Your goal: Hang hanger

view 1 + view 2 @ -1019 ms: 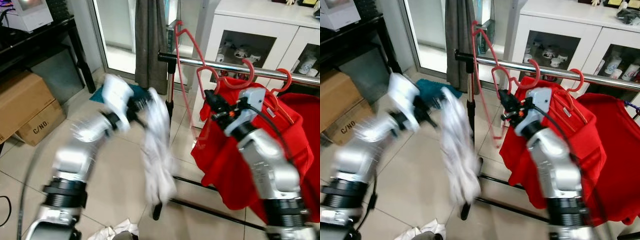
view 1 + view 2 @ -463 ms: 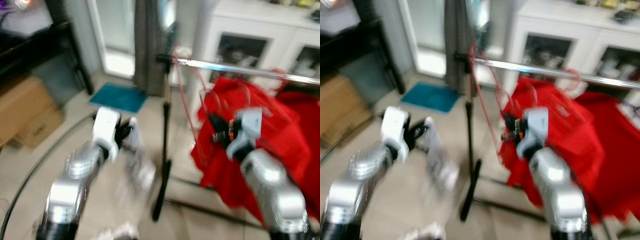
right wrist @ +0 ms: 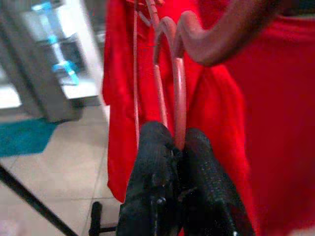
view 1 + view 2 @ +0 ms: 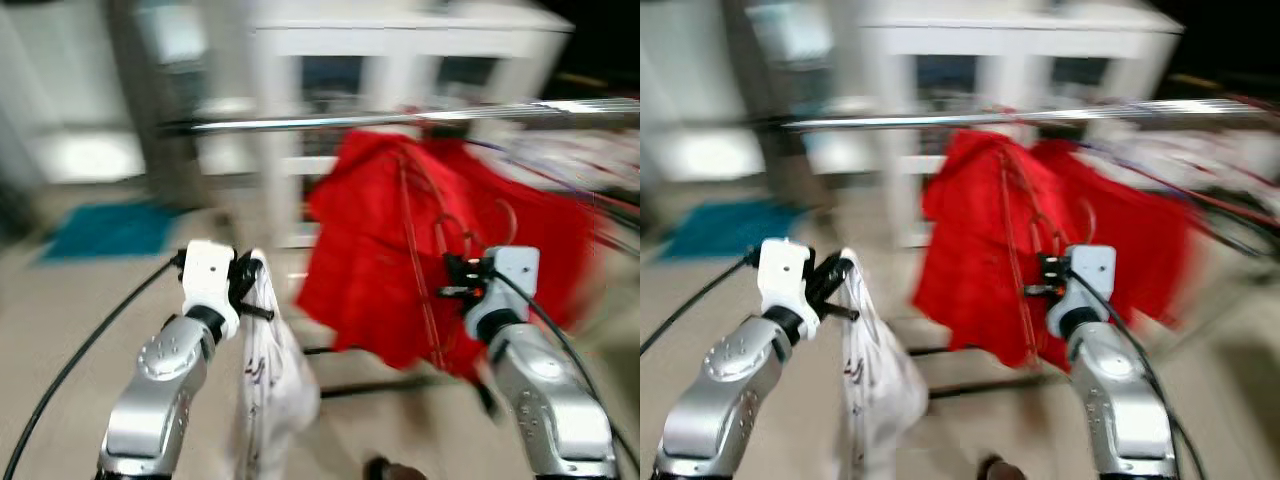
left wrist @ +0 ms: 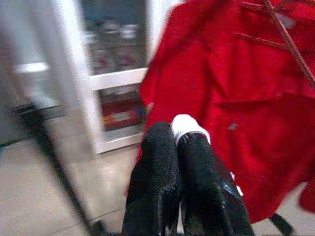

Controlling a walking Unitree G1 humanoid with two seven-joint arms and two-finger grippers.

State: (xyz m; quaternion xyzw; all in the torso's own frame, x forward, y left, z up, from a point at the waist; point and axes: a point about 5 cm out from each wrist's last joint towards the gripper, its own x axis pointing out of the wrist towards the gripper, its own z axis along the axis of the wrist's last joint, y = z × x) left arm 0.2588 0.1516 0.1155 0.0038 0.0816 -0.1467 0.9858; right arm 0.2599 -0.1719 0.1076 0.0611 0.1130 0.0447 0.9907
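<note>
Behind the clothes rail [image 4: 400, 120] stands a white cabinet [image 4: 400, 60] with glazed doors, and a teal mat [image 4: 105, 228] lies on the tiled floor [image 4: 60, 300] to the robot's left. Both eye views are heavily blurred and the whole scene has shifted since a second ago, so the camera has turned; the cardboard boxes seen then on the left are out of frame.

Left gripper [image 5: 178, 147]: jaws together, clamped on a white garment [image 4: 265, 380] that hangs straight down from them. A second ago this arm was raised higher, with the cloth swinging; it now sits lower, in front of the robot's chest.

Right gripper [image 3: 173, 142]: jaws clamped on the thin wire of a red hanger [image 3: 178, 83], held in front of the red garments [image 4: 400, 230] hanging from the rail. The hanger's hook appears to be below the rail and not on it, though blur prevents certainty. A second ago this gripper was close under the rail among the red hooks; it is now lower and clear of the bar.
</note>
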